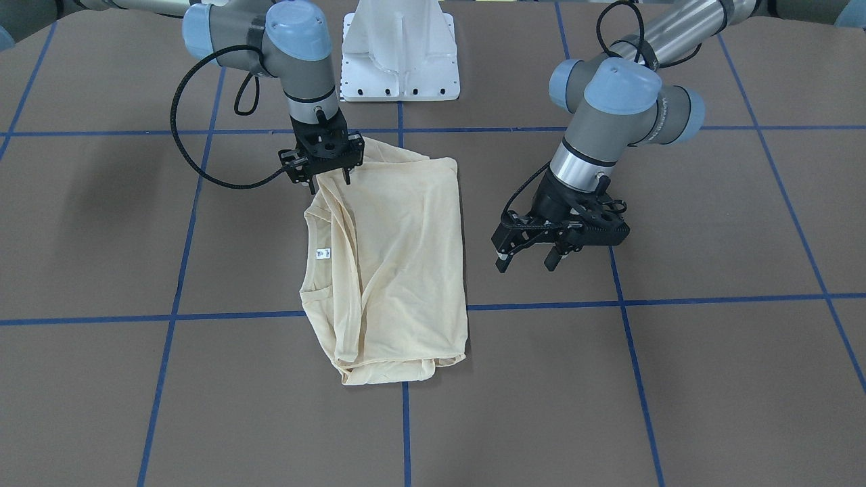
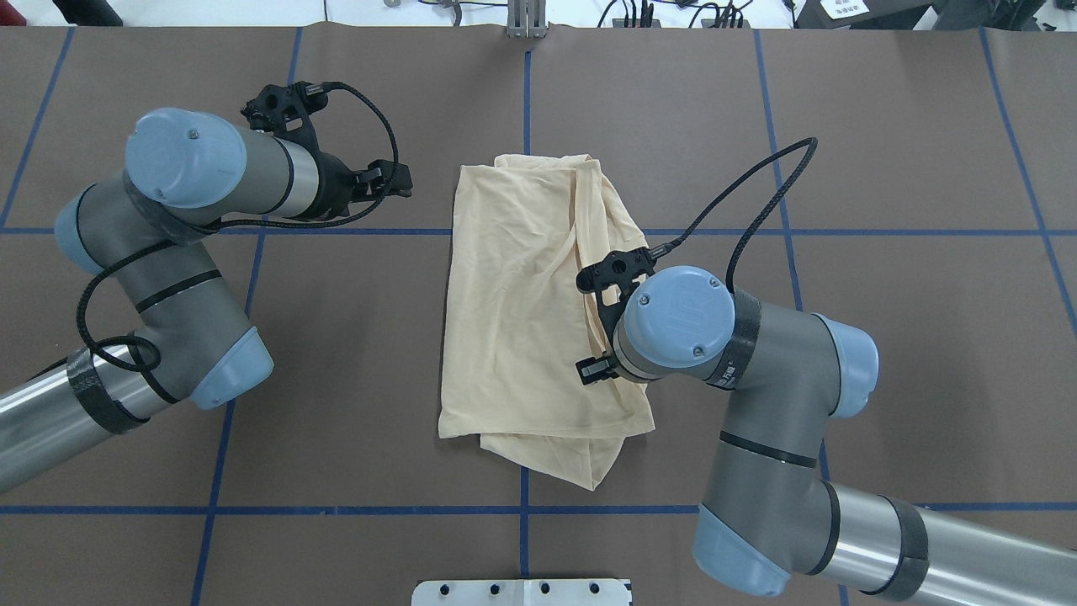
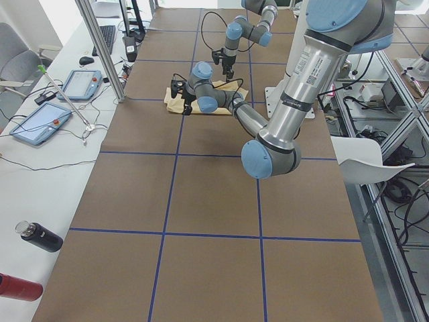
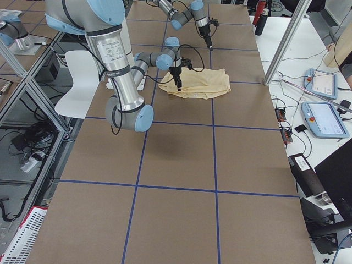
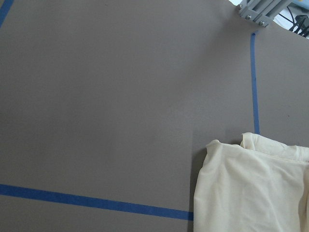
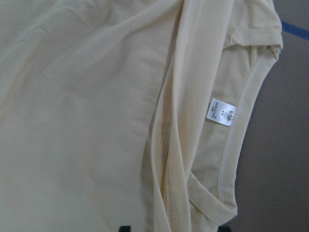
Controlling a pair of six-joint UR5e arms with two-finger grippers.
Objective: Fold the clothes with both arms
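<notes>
Overhead exterior view has the brown tabletop [image 2: 883, 126] carrying the pale cream-yellow long-sleeved T-shirt [image 2: 513, 320] at its middle, folded into a long rectangle with the print hidden. The black two-finger right pincer [image 1: 330, 181] hovers tip-down above the corner nearest the robot. Its fingers are parted and, as far as I can judge, clasp nothing. The black left pincer [image 1: 526, 265] hangs released near the opposite long edge. To fold well, each should likely bite through every layer at a corner, then lift level together. The white pedestal base [image 1: 399, 67] sits near that corner, and the looped black cable [image 1: 183, 145] dangles alongside. A loose band of cloth crossing by the small white neck label [image 6: 222, 112] could snag.
</notes>
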